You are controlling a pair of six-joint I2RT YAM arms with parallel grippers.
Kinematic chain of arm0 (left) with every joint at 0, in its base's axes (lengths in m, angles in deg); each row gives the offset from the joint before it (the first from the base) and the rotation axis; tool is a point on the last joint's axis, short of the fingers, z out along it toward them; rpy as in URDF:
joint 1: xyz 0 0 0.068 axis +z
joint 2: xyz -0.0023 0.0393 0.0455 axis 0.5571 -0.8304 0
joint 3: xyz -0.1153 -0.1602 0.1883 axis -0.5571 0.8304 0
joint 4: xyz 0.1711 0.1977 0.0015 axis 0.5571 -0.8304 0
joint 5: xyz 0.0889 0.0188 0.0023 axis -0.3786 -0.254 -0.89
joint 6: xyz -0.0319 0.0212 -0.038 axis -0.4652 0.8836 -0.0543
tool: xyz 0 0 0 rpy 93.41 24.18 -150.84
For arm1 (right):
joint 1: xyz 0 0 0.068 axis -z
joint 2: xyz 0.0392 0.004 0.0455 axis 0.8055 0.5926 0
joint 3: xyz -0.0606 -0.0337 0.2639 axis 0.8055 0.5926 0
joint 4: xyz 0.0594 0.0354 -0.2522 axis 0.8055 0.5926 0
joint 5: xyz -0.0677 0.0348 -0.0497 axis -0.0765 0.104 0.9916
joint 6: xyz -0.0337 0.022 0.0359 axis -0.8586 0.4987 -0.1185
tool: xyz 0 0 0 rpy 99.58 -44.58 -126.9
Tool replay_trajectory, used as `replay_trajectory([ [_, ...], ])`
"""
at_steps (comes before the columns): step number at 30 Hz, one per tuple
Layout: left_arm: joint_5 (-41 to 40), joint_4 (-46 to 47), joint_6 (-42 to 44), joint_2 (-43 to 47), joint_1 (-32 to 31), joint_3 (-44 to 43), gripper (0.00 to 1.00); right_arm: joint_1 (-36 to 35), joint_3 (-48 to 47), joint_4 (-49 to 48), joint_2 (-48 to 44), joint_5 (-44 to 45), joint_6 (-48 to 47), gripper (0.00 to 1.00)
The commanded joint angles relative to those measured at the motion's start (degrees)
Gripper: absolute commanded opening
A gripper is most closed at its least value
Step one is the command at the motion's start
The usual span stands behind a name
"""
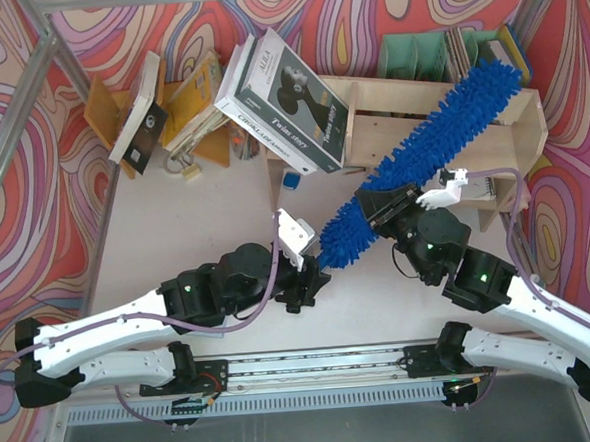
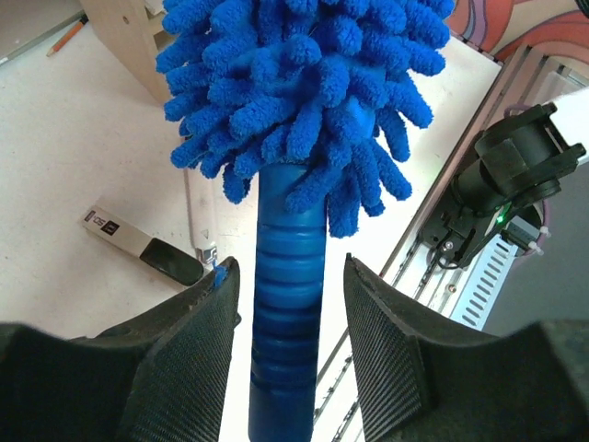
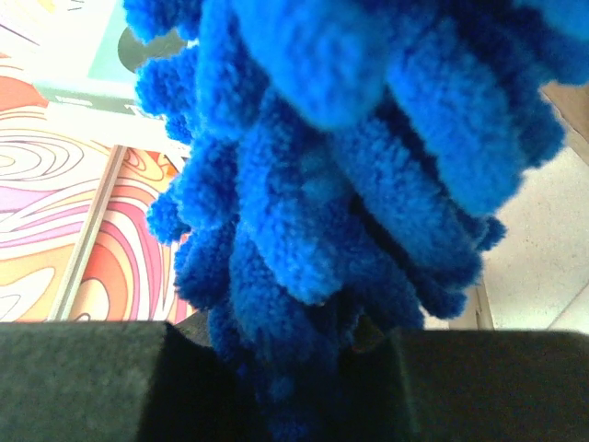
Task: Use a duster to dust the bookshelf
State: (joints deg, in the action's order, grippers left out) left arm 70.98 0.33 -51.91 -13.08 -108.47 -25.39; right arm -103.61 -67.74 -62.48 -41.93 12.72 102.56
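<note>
The blue fluffy duster (image 1: 440,132) lies slanted across the top of the pale plywood bookshelf (image 1: 389,125), its head toward the far right. My right gripper (image 1: 386,209) is shut on the fluffy lower part of the duster (image 3: 322,166); the fluff hides the right gripper's (image 3: 285,336) pads. My left gripper (image 1: 313,275) is open at the duster's near end. In the left wrist view the ribbed blue handle (image 2: 287,304) runs between the spread jaws of the left gripper (image 2: 290,272) with a gap on each side.
A stack of books (image 1: 283,101) leans on the bookshelf's left end. An orange-yellow book rack (image 1: 183,113) with books stands at the back left, green file holders (image 1: 415,53) behind the shelf. A small black-and-silver tool (image 2: 138,244) lies on the table.
</note>
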Motion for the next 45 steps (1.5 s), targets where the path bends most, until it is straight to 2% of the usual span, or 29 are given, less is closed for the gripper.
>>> replay_trajectory([
  [1, 1.29, 2.81, 0.05, -1.4, -0.11, 1.29, 0.5, 0.03, 1.33, -3.02, -1.91, 1.77, 3.85, 0.14],
  [7, 2.47, 3.98, 0.07, -3.4, -0.18, 0.98, 0.48, 0.03, 2.6, -2.55, -2.67, 2.24, 6.78, 0.12],
  [9, 2.77, 4.19, 0.03, -3.62, -0.16, 1.0, 0.45, 0.03, 3.16, -2.88, -3.15, 2.47, 7.08, 0.12],
  [15, 3.11, 3.92, -0.79, -3.22, -0.19, 0.83, 0.15, 0.04, 2.47, -2.04, -2.39, 2.73, 6.92, 0.13],
  [19, 2.54, 3.1, -1.19, -2.78, -0.19, 0.06, 0.0, 0.03, 2.59, -1.54, -2.12, 3.2, 7.51, 0.16],
  [23, 0.69, 2.56, -1.51, -1.41, -0.19, -0.31, 0.0, 0.04, 1.68, 0.05, -1.99, 4.01, 7.39, 0.29],
  [25, -0.54, 2.2, -1.66, -0.66, -0.18, -0.63, 0.0, 0.08, 0.85, 0.77, -1.95, 4.15, 6.35, 0.44],
  [26, -1.3, 1.94, -1.68, -0.12, -0.16, -0.89, 0.0, 0.04, 0.3, 1.22, -2.01, 4.2, 5.55, 0.56],
  [28, -3.32, 1.11, -1.66, 0.65, -0.18, -1.52, 0.0, 0.03, -0.78, 1.82, -2.01, 4.22, 3.41, 0.73],
  [32, -6.51, 0.71, -1.37, 2.66, -0.16, -2.07, 0.0, 0.03, -3.26, 2.42, -2.31, 3.68, -2.19, 0.95],
  [34, -7.23, 0.34, -1.22, 3.54, -0.18, -2.56, 0.0, 0.07, -4.37, 2.51, -2.52, 3.18, -5.12, 0.98],
  [37, -8.82, -0.93, -1.12, 4.24, -0.14, -4.26, 0.0, 0.04, -5.55, 2.43, -3.29, 2.02, -11.09, 0.99],
  [41, -13.25, -6.06, -1.84, 6.01, -0.19, -6.53, 0.0, 0.03, -4.4, 0.93, -5.12, 1.26, -23.73, 0.99],
  [45, -13.69, -9.38, -5.25, 6.83, -0.16, -10.01, 0.0, 0.08, -0.8, -1.13, -6.01, 3.15, -35.04, 0.99],
])
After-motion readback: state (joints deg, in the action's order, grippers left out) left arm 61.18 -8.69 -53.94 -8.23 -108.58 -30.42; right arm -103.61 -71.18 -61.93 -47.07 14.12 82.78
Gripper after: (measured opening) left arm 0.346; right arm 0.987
